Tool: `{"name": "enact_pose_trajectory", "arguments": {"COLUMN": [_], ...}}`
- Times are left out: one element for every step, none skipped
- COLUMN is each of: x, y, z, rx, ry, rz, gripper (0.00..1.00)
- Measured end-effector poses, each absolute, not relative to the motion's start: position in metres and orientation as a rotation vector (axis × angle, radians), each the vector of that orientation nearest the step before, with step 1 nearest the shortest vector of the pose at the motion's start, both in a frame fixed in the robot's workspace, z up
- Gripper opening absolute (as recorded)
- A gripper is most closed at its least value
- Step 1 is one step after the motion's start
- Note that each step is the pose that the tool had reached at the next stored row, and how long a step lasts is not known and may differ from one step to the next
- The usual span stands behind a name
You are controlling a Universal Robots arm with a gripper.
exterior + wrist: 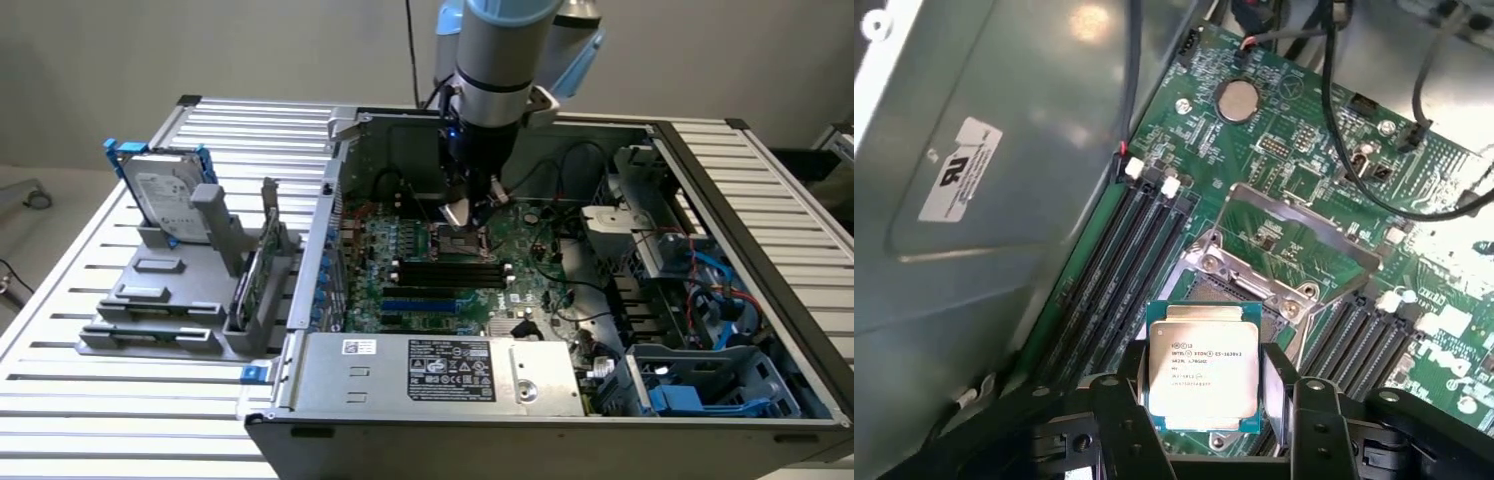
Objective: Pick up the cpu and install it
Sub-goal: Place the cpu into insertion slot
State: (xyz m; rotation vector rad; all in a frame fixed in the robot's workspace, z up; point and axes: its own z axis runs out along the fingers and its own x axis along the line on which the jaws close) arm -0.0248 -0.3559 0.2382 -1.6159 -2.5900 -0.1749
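Observation:
The cpu (1204, 365), a small square chip with a silver-grey printed top on a green edge, sits between the black fingers (1116, 405) of my gripper (1206, 405), which is shut on its two sides. It hangs a little above the open socket (1239, 285) on the green motherboard (1304, 150). The socket's metal load plate (1294, 225) is swung up. In the exterior view my gripper (459, 208) reaches down into the computer case, with the cpu (457, 213) just over the socket (462, 240).
Black memory slots (1119, 270) flank the socket on both sides. Cables (574, 170) loop over the board near the arm. The power supply (434, 370) fills the case's front left part. A hard drive (171, 190) with a blue bracket stands in a grey holder at the exterior view's left.

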Motion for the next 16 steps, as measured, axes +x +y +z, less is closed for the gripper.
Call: {"name": "enact_pose_trajectory", "arguments": {"x": [-0.0248,-0.0248,-0.0248,-0.0248,-0.0248,-0.0248,-0.0248,-0.0248,-0.0248,-0.0248,-0.0248,-0.0248,-0.0248,-0.0248,-0.0248,-0.0248], "y": [-0.3559,-0.3559,-0.3559,-0.3559,-0.3559,-0.3559,-0.3559,-0.3559,-0.3559,-0.3559,-0.3559,-0.3559,-0.3559,-0.3559,-0.3559,-0.3559], "z": [0.2376,0.2370,0.2364,0.2358,0.2350,0.2344,0.2337,0.2330,0.2324,0.2318,0.2311,0.2304,0.2299,0.2293,0.2288,0.2283], "rx": [-1.636,-1.656,-1.676,-1.694,-1.715,-1.733,-1.751,-1.768,-1.785,-1.802,-1.820,-1.837,-1.853,-1.870,-1.886,-1.903], "ry": [-2.577,-2.563,-2.550,-2.536,-2.521,-2.507,-2.493,-2.480,-2.466,-2.452,-2.437,-2.423,-2.408,-2.394,-2.381,-2.366], "rz": [-0.175,-0.174,-0.173,-0.173,-0.171,-0.170,-0.168,-0.167,-0.165,-0.164,-0.162,-0.161,-0.159,-0.158,-0.157,-0.156], "gripper": [0.55,0.55,0.55,0.55,0.55,0.55,0.55,0.55,0.55,0.55,0.55,0.55,0.55,0.55,0.55,0.55]}}
